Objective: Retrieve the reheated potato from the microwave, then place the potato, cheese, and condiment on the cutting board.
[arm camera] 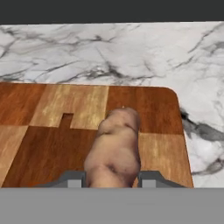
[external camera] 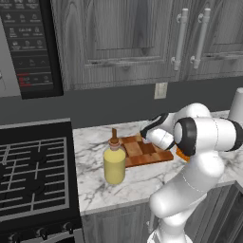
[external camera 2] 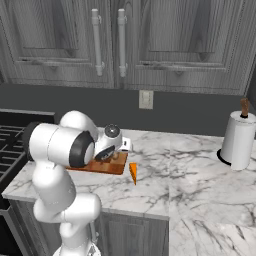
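the potato (arm camera: 116, 146) is seen in the hand view as a tan-brown oval lump with a creased, uneven skin, its long axis running away from the camera. it is clamped between the two finger tips of the gripper (arm camera: 112, 178), whose jaws are drawn in narrow against its sides. below it lies the cutting board (arm camera: 52, 127), a wooden board of light and dark brown squares with a rounded corner; whether the potato touches the board or hangs just above it cannot be told.

the board rests on the marbled desk (external camera: 95, 185). the condiment (external camera: 114, 161), a squat pale-yellow bottle with a brown stopper, is stood upright on the desk just beside the board's near left edge. the cheese (external camera 2: 133, 172), a small orange wedge, is laid on the desk just off the board's right end. a corner of the microwave (external camera: 28, 47) with its button panel is seen at the upper left of the left base view.

the arm is folded forward and low over the board, with the hand pointed down at it.
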You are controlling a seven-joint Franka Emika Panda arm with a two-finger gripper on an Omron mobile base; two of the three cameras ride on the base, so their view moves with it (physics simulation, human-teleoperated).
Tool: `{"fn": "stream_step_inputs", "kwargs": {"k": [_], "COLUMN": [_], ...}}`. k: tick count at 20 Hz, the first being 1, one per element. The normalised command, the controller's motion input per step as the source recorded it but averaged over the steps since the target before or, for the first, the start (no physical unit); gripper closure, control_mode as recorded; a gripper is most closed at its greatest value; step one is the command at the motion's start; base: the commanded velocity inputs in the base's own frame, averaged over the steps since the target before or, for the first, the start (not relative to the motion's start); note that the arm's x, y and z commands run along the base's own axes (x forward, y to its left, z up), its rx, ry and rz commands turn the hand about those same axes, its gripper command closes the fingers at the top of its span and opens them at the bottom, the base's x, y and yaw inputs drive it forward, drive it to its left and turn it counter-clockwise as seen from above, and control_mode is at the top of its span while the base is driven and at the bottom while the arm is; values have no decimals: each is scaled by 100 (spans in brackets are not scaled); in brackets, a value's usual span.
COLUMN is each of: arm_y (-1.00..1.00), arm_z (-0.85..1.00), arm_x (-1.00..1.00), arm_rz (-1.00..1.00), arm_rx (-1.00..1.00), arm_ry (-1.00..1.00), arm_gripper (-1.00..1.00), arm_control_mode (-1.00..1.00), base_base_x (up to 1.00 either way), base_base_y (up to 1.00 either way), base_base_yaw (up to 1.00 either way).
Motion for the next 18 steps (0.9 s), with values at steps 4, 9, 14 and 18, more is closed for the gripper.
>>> {"fn": "stream_step_inputs", "kwargs": {"k": [4, 9, 14, 18], "arm_y": [0, -10, -13, -9], "arm_z": [-43, -41, -44, -34], "arm_x": [35, 16, -3, -2], "arm_rz": [0, 0, 0, 0], "arm_rx": [0, 0, 0, 0], "arm_ry": [0, 0, 0, 0], "arm_gripper": [100, 100, 100, 100], "arm_control_mode": [-100, -100, -100, -100], "base_base_x": [0, 0, 0, 0], "base_base_y": [0, 0, 0, 0], "base_base_yaw": [0, 0, 0, 0]}}
